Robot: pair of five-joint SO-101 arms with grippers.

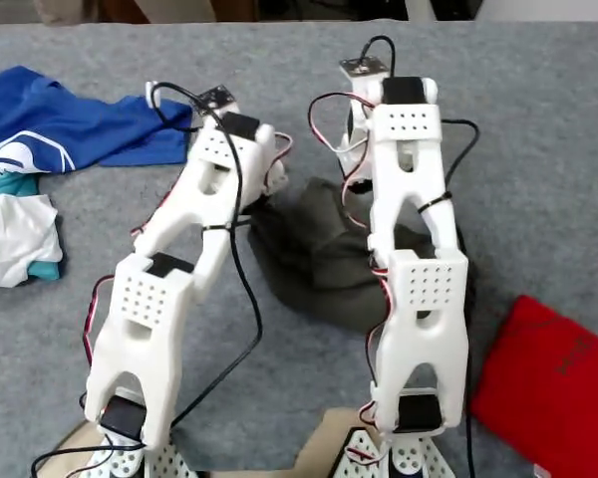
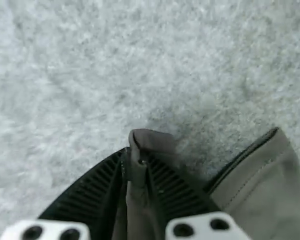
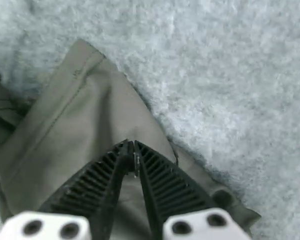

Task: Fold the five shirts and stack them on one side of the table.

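Observation:
An olive shirt [image 1: 314,254] lies crumpled mid-table between both arms. In the left wrist view my left gripper [image 2: 138,159] is shut on a narrow fold of that olive shirt [image 2: 262,187], held just above the grey cloth of the table. My right gripper [image 3: 132,156] is shut empty just above the olive shirt [image 3: 75,115], close to a hemmed corner. From above, the left arm [image 1: 219,164] and the right arm [image 1: 409,139] both bend down over the shirt's far side, hiding their fingers.
A blue shirt [image 1: 65,119] lies loose at the far left, with a white and teal shirt [image 1: 15,234] just below it. A red shirt [image 1: 553,383] rests folded at the near right. Grey table cloth [image 1: 538,149] is bare at the far right.

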